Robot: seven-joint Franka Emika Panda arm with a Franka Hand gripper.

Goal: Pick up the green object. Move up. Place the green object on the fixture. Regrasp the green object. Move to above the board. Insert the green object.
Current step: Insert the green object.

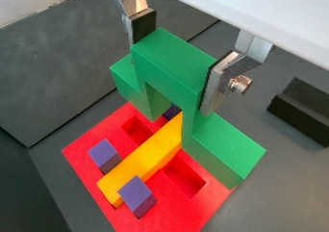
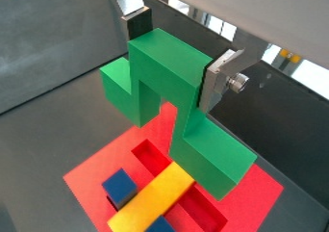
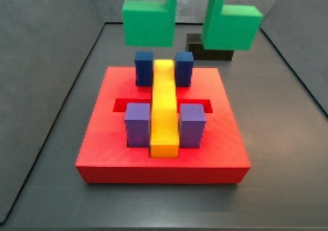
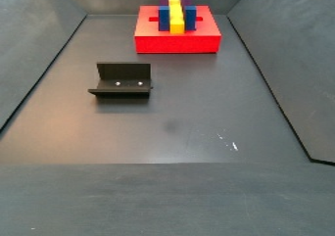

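My gripper [image 1: 180, 55] is shut on the green object [image 1: 161, 77], its silver fingers [image 1: 221, 82] clamped on the central block, as both wrist views show [image 2: 180, 53]. The piece hangs in the air above the far end of the red board [image 3: 153, 163], with one arm [image 3: 152, 22] on each side of the fingers in a side view. The board carries a long yellow bar [image 3: 164, 105], purple blocks [image 3: 138, 125] and dark blue blocks [image 3: 145, 67]. The dark fixture [image 4: 121, 80] stands empty on the floor, apart from the board [image 4: 177, 44]. The gripper and green piece are out of frame in that side view.
The fixture also shows beside the board in a wrist view [image 1: 302, 111] and behind it in a side view [image 3: 212, 51]. Open recessed slots [image 1: 187, 178] lie in the red board beside the yellow bar [image 1: 148, 159]. Dark walls enclose the grey floor [image 4: 183, 122].
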